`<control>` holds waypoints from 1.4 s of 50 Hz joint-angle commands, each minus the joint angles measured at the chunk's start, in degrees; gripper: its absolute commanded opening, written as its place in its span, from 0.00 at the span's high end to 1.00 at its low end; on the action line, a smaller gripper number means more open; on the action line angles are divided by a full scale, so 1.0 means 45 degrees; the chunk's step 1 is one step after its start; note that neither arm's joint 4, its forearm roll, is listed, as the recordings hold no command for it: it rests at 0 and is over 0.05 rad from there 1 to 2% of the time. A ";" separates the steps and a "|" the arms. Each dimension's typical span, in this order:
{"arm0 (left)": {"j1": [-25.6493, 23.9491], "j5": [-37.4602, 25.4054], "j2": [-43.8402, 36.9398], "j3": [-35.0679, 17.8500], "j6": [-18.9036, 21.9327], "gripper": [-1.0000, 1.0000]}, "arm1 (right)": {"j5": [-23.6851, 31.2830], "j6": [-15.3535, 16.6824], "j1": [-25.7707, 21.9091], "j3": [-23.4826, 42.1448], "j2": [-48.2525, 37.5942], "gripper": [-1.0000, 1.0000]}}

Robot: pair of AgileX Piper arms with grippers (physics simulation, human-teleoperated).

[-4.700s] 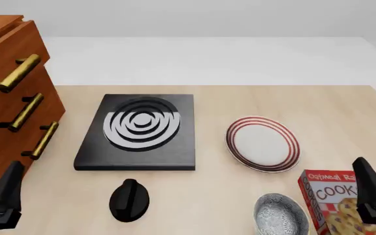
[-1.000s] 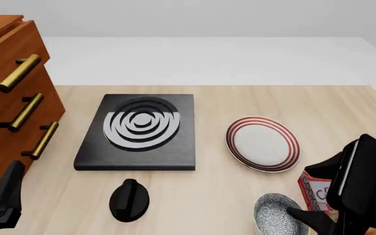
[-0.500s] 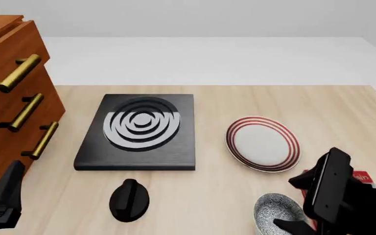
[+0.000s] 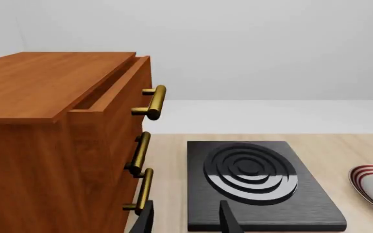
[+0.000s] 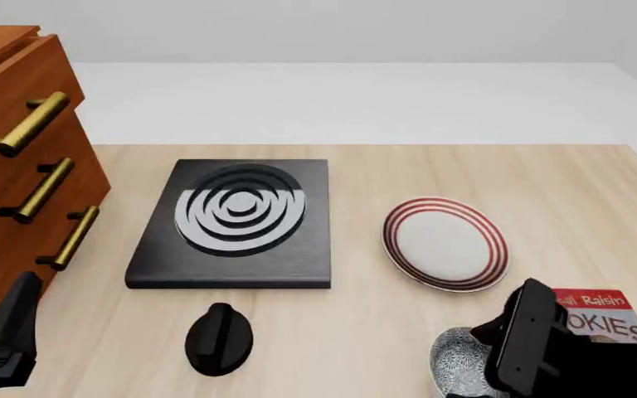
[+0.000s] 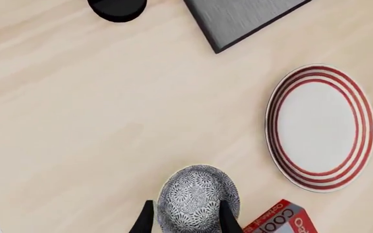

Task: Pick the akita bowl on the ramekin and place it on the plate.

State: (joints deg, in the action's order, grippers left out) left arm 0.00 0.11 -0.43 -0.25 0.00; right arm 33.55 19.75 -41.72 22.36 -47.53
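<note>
Akita bowl (image 6: 198,199) sits near the front edge of the desk (image 5: 407,174), just short of the plate (image 5: 446,243), with a cookie box (image 5: 595,313) close beside it. The right gripper (image 6: 184,221) hangs over the bowl, jaws spread, one finger on each side of its rim. The left gripper (image 4: 185,221) is parked beside the wooden drawers (image 4: 57,145), jaws apart and holding nothing.
</note>
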 commanded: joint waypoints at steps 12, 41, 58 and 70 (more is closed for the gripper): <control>0.0000 0.0000 0.0000 0.0000 0.0000 0.00 | -0.1567 -0.0525 -0.0184 -0.1131 -0.0879 0.00; 0.0000 0.0000 0.0000 0.0000 0.0000 0.00 | -0.2356 -0.1047 -0.0584 -0.1383 -0.1918 0.00; 0.0000 0.0000 0.0000 0.0000 0.0000 0.00 | -0.2513 -0.1397 -0.0611 -0.1687 -0.2067 0.00; 0.0000 0.0000 0.0000 0.0000 0.0000 0.00 | -0.2675 -0.1715 -0.0704 -0.1993 -0.2018 0.00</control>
State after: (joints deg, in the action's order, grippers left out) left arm 0.00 0.11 -0.43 -0.25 0.00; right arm 22.04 13.27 -44.41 14.31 -56.47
